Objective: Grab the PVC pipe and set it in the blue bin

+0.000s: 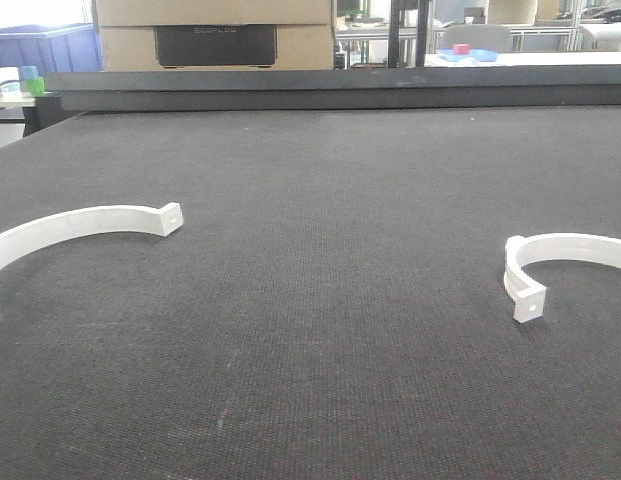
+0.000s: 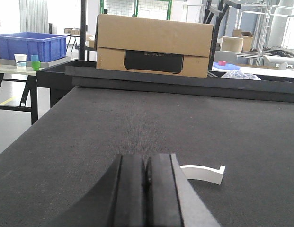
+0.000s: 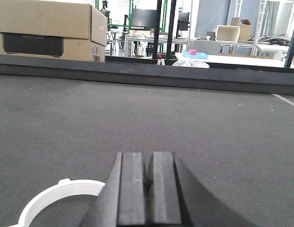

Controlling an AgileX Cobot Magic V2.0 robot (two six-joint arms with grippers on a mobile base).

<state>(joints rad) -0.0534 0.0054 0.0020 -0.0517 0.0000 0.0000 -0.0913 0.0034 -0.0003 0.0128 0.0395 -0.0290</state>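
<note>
left pipe (image 1: 80, 222) by left table (image 1: 330, 180) edge, right pipe (image 1: 570, 248) by right edge
left gripper (image 2: 147, 163), right gripper (image 3: 149, 163) closed, empty

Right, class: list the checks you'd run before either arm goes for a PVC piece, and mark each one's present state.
1. Left gripper open: not ok, shut.
2. Right gripper open: not ok, shut.
3. Left PVC piece lying free on the mat: ok.
4. Right PVC piece lying free: ok.
5. Blue bin located: ok, on a side table beyond the mat's left edge.
6. Room inside the bin: cannot tell.
</note>
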